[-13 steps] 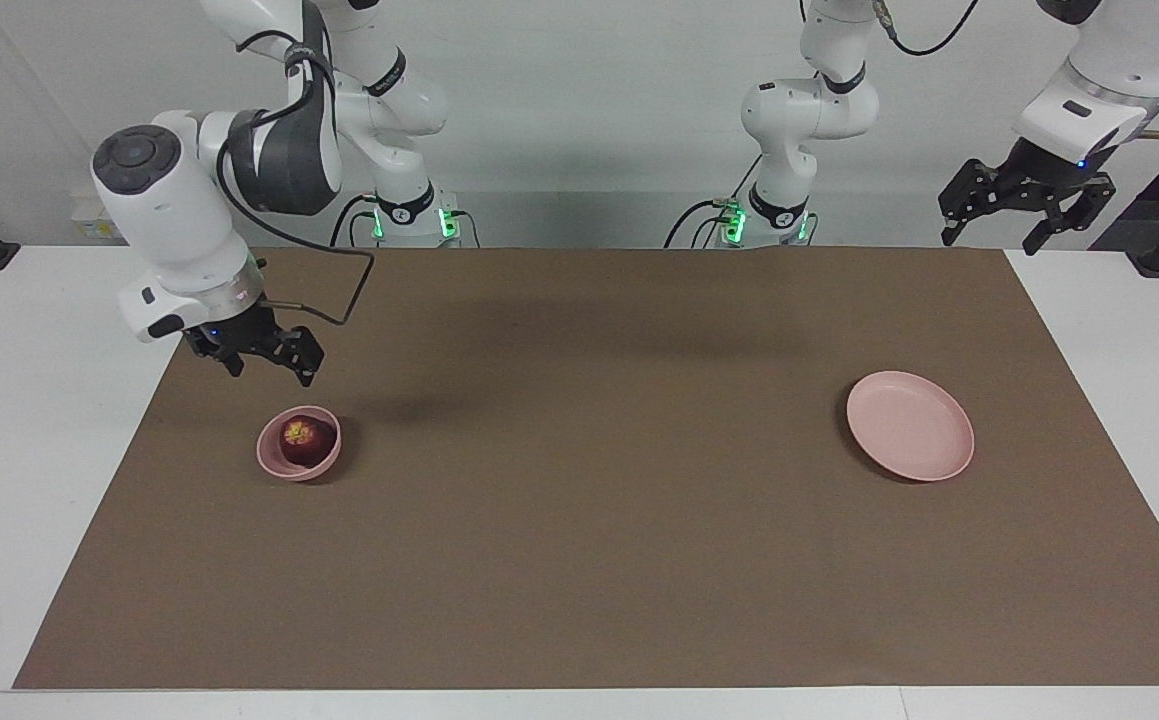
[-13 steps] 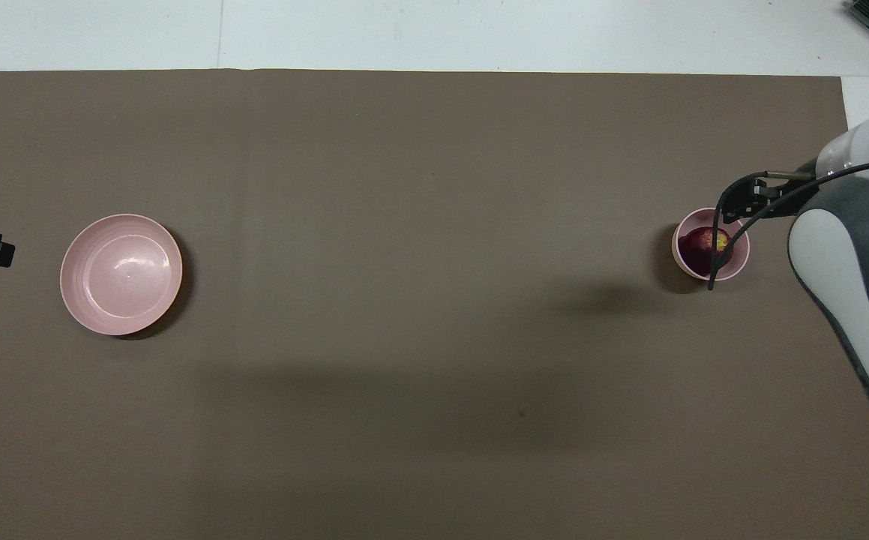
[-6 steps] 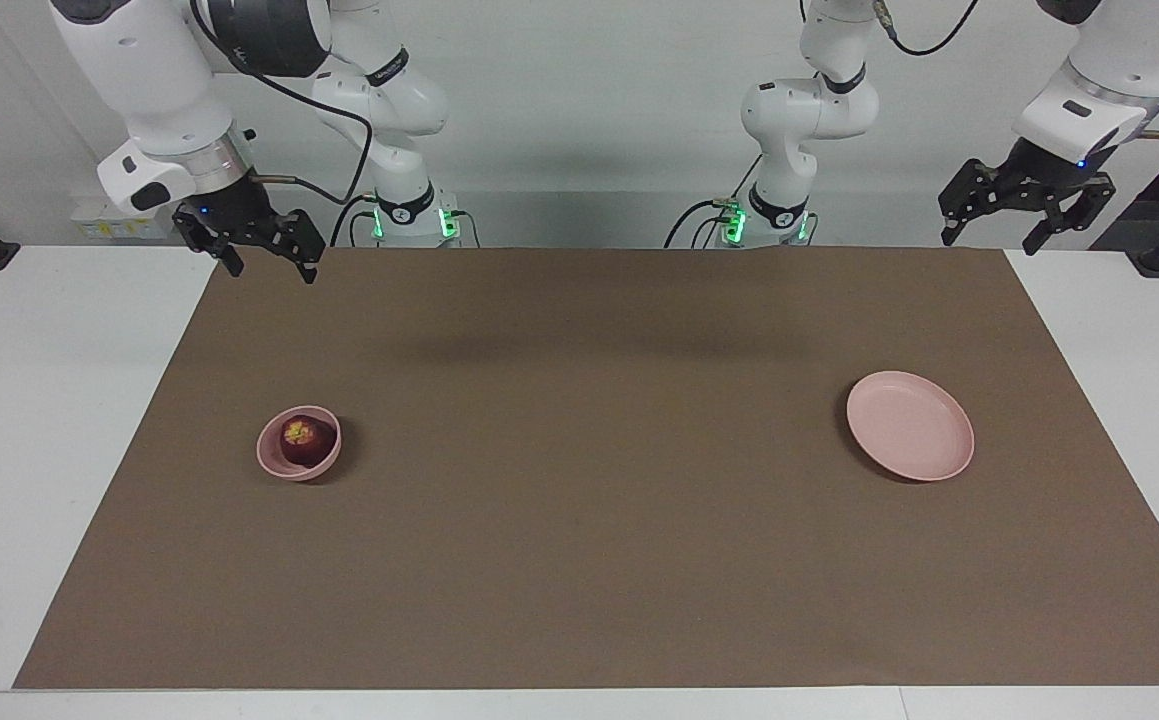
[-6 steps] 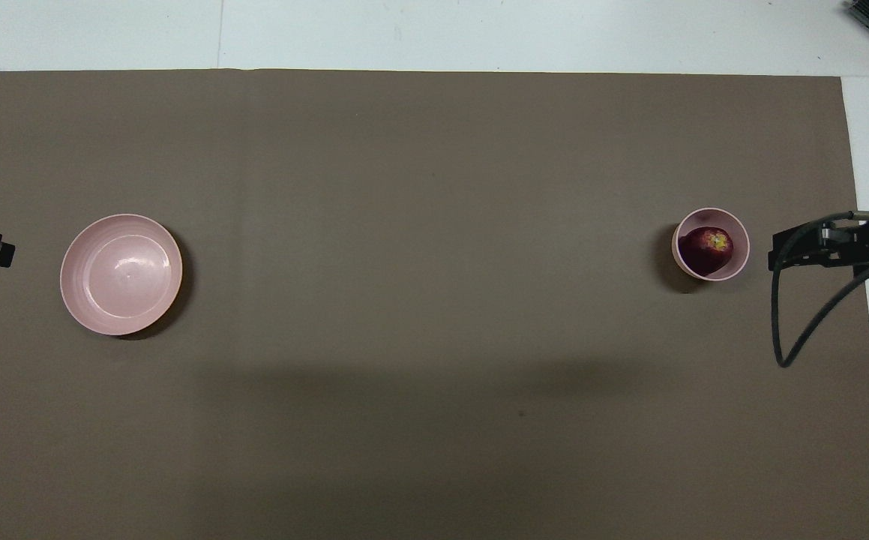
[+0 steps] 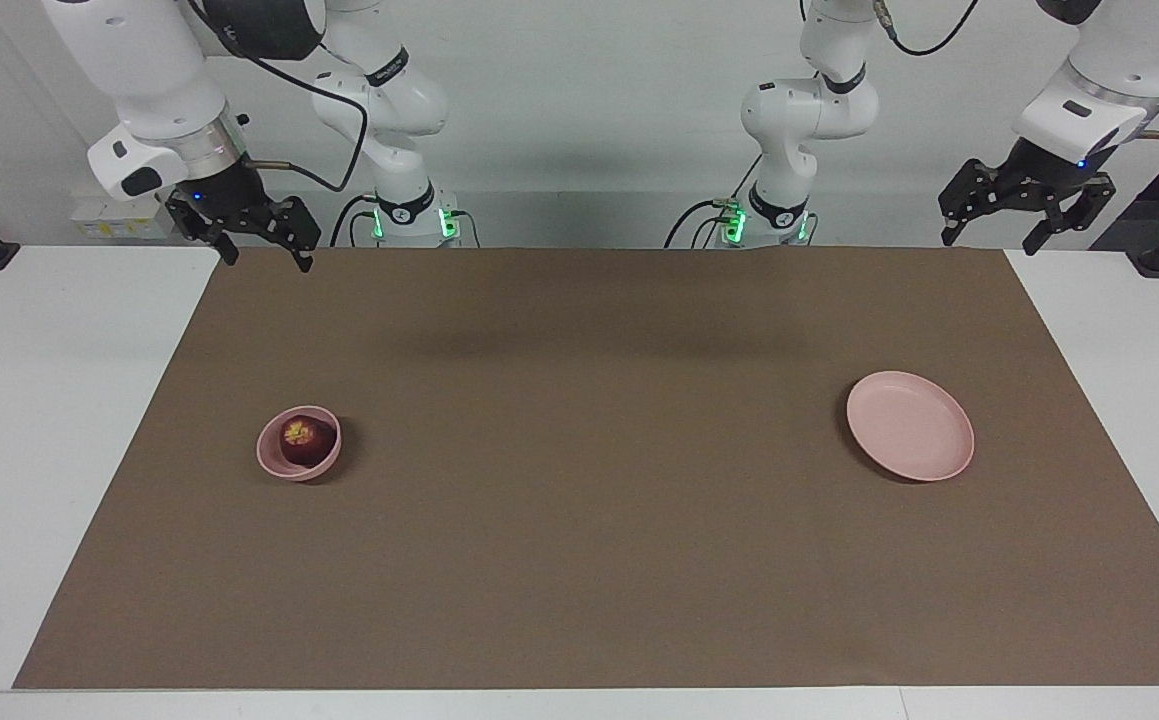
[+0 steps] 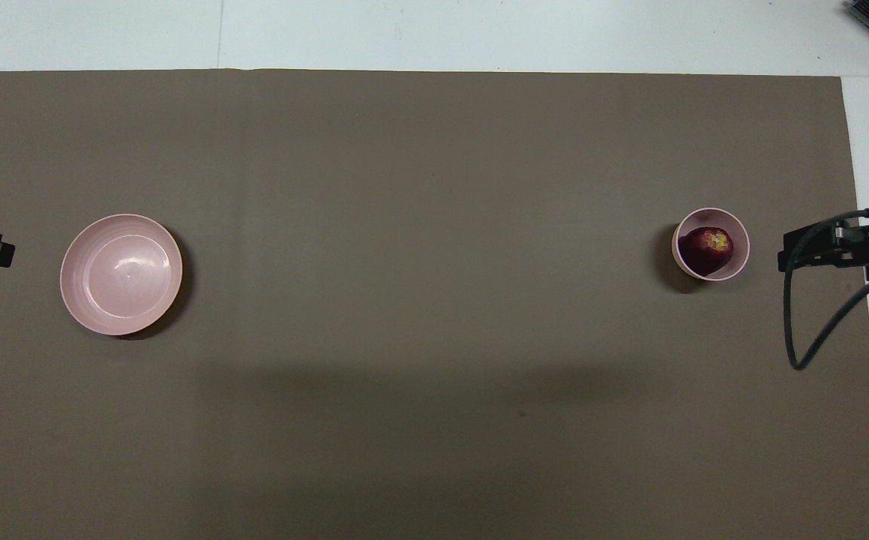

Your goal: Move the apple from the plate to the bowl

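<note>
The dark red apple [image 5: 305, 437] [image 6: 708, 245] lies inside the small pink bowl [image 5: 274, 461] [image 6: 740, 259], toward the right arm's end of the table. The wide pink plate [image 5: 909, 425] [image 6: 121, 274] sits bare toward the left arm's end. My right gripper [image 5: 264, 248] is raised high over the mat's side edge at the right arm's end, open and holding nothing. In the overhead view much of the right gripper [image 6: 801, 250] shows beside the bowl. My left gripper [image 5: 991, 235] hangs open and waits by the mat's side edge at the left arm's end.
A brown mat [image 5: 579, 520] covers most of the white table [image 5: 29, 420]. A black cable [image 6: 816, 330] loops down from the right arm. Both arm bases [image 5: 409, 215] stand at the table's robot end.
The right arm has lifted away from the bowl and drawn back toward its base, ending high over the mat's side edge. Apple, bowl, plate and left arm have stayed put.
</note>
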Motion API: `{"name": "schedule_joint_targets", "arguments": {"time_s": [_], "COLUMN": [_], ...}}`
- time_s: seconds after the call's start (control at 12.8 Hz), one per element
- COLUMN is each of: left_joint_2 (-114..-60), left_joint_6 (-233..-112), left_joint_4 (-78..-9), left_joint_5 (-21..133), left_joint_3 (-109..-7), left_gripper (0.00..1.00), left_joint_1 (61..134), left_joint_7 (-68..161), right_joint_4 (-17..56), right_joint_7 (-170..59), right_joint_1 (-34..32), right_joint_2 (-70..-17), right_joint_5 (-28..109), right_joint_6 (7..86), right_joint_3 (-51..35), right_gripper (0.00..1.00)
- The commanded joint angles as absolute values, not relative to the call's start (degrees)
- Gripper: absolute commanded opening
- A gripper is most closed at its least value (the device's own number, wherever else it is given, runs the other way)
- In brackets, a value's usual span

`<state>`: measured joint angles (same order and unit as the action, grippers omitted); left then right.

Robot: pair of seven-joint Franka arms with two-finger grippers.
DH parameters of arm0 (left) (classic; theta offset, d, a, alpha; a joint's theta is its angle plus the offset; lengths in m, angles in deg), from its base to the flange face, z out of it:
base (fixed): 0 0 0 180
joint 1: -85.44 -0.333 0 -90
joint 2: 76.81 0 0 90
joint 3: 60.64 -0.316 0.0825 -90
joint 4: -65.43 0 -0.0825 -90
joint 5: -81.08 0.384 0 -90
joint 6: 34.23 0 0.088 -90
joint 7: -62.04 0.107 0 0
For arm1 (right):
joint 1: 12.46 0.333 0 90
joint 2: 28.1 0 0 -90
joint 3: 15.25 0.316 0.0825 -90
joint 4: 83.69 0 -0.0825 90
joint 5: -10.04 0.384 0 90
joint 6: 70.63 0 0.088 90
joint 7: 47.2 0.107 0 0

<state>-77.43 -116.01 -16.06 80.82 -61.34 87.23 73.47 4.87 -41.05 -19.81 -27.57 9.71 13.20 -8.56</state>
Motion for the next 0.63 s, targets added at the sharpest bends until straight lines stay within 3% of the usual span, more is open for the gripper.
{"name": "schedule_joint_targets", "arguments": {"time_s": [0.0,0.55], "left_joint_2": [-76.02,-76.02], "left_joint_6": [-115.97,-115.97], "left_joint_4": [-17.63,-17.63], "left_joint_5": [81.95,81.95], "left_joint_3": [-61.26,-61.26], "left_gripper": [1.00,1.00], "left_joint_1": [87.11,87.11], "left_joint_7": [73.64,73.64], "right_joint_4": [2.71,3.58], "right_joint_7": [-42.18,-44.12], "right_joint_1": [-20.11,-20.19], "right_joint_2": [-29.16,-28.63], "right_joint_5": [10.48,10.91], "right_joint_6": [13.55,14.00], "right_joint_3": [-8.22,-8.31], "right_gripper": [1.00,1.00]}}
